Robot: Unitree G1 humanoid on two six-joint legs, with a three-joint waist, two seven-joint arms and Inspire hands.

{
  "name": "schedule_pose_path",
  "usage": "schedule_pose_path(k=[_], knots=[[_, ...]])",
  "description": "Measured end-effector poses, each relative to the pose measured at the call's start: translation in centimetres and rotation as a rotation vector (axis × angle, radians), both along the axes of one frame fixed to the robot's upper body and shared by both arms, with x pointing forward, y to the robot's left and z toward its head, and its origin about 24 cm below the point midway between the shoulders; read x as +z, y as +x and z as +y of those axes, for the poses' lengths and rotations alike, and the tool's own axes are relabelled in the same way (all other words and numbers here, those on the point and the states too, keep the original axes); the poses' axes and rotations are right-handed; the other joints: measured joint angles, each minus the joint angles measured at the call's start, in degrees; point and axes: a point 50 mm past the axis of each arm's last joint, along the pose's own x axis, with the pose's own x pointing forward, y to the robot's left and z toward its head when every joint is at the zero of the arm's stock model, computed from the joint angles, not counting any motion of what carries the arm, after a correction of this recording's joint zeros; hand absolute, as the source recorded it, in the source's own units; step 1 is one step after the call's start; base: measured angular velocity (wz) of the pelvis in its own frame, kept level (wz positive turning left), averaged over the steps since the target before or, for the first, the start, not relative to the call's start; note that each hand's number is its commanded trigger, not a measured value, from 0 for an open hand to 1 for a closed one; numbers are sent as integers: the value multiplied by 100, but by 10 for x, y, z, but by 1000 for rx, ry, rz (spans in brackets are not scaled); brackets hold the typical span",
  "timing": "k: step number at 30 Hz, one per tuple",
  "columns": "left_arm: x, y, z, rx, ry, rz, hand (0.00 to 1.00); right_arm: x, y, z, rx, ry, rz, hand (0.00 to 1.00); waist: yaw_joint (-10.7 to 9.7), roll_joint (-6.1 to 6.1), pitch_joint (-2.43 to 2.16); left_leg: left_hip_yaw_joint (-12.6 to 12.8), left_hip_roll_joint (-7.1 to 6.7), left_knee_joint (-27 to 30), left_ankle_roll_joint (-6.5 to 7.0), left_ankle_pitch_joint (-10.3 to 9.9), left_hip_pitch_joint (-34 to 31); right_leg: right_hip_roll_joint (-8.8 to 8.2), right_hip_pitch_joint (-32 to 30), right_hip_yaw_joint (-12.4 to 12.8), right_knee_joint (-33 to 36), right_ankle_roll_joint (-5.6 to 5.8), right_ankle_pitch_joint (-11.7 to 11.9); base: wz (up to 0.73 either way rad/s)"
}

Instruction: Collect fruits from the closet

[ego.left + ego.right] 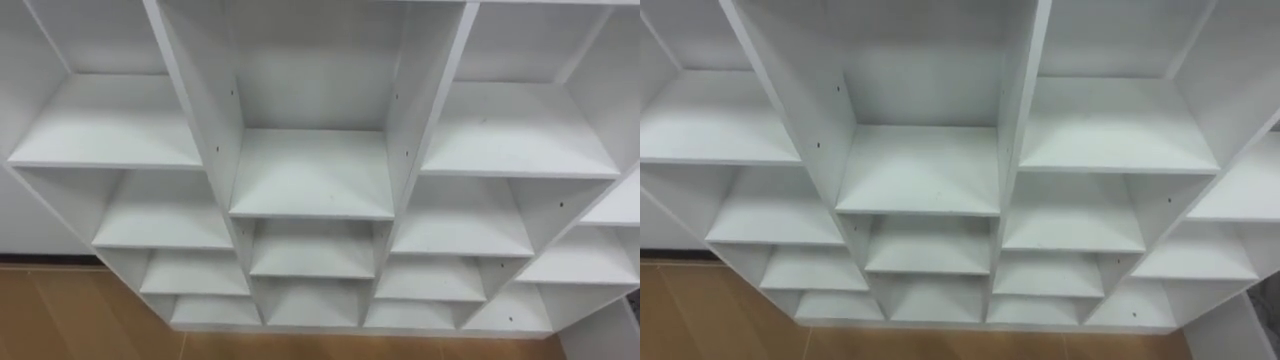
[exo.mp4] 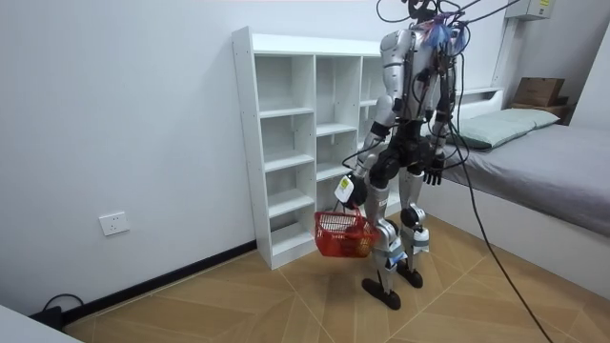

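Room view: one red wire basket (image 2: 341, 234) is gripped by the left hand (image 2: 346, 190) at 9 o'clock of the robot's knees; the right hand (image 2: 434, 175) hangs slack. One white closet (image 1: 312, 172), four shelf columns counted, is faced; whether fruit lies in the basket cannot be told.

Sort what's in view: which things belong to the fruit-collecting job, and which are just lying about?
Job: closet; red basket, hanging from the left hand.
Lying about: bed; pillow; cardboard box; wall socket.
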Motion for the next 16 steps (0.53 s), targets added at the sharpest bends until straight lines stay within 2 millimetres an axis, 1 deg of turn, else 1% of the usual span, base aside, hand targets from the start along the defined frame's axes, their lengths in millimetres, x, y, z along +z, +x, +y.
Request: schedule_pose_path(k=[4,5,9,16], knots=[[0,3,0,-4,6,-11,100,0,0,0,25,-12,9,0,-16,19,8,8,-2,-37,0,-1,78,-4,19,6,4,-2,-7,0],[1,5,0,-5,6,-17,100,0,2,0,30,-16,4,0,-25,21,0,7,-2,-48,0,-1,89,-4,22,9,8,-2,-11,0],[1,9,0,-8,11,-28,100,0,4,0,52,-21,5,0,-33,5,3,34,0,-51,-1,-1,100,0,27,25,10,-4,-12,-1],[2,12,1,-9,16,-30,100,-1,2,2,122,-10,55,0,-47,-42,18,59,-1,-79,0,-28,186,-1,77,71,40,5,-51,-3]])
